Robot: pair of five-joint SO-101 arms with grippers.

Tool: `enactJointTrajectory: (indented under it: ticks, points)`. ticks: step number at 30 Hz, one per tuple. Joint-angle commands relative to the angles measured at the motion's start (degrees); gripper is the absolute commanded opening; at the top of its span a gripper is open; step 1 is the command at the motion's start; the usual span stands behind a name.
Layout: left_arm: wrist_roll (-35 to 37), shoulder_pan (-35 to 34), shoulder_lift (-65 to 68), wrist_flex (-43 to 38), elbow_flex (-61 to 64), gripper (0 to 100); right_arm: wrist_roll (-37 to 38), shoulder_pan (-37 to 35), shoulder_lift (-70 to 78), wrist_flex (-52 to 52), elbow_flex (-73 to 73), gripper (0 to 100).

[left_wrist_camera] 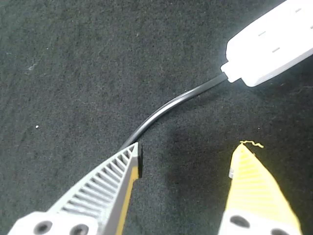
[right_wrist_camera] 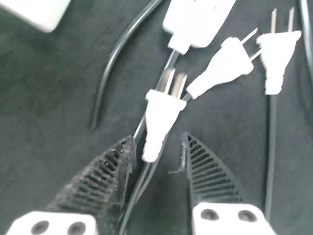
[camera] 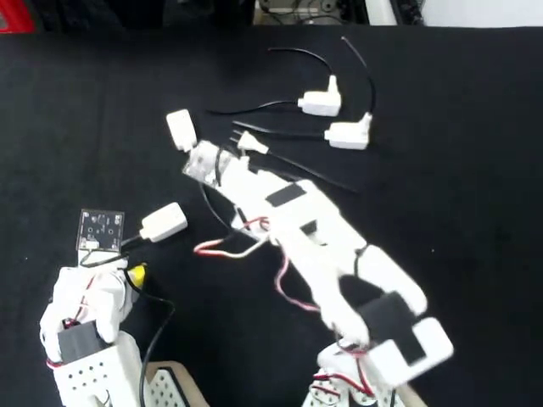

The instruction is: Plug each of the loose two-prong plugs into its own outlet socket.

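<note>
The left claw [left_wrist_camera: 190, 147] is hanging open above the desk [left_wrist_camera: 73, 58], a black cord [left_wrist_camera: 171, 105] running from the outlet socket [left_wrist_camera: 274, 41] toward it.

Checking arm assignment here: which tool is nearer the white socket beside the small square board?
Left. The left tool sits open just short of that socket, at its cord; the right tool is farther off, open around a plug.

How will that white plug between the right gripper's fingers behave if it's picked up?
The two-prong plug looks like small rigid plastic, probably light and firm to pinch. Its thin black cord bends loosely, so it likely trails and tugs.
</note>
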Motion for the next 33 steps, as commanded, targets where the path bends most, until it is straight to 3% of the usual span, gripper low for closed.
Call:
enactJointTrajectory:
  ticks: [1, 6, 11, 20, 28, 33]
  points:
    - [-0.7, -0.4, -0.26, 0.18, -0.4, 30, 0.44, 0.35, 4.97, -2.2, -6.02, 15.1]
    - [-0.7, -0.4, -0.26, 0.18, -0.4, 30, 0.35, 0.62, 14.02, 1.58, -14.99, 14.0]
    - [-0.7, -0.4, -0.26, 0.18, -0.4, 30, 0.79, 0.7, 16.48, 4.92, -18.86, 0.9]
    - [-0.7, -0.4, -0.26, -0.18, -0.4, 30, 1.05, 0.26, 10.77, 10.02, -16.75, 1.2]
    - [-0.79, 0.04, -0.26, -0.26, -0.31, 30, 16.79, -1.67, -10.77, 10.64, 0.92, 1.2]
    - [-0.79, 0.13, -0.26, -0.44, -0.31, 30, 26.02, -9.58, -18.59, 12.22, 7.25, 1.2]
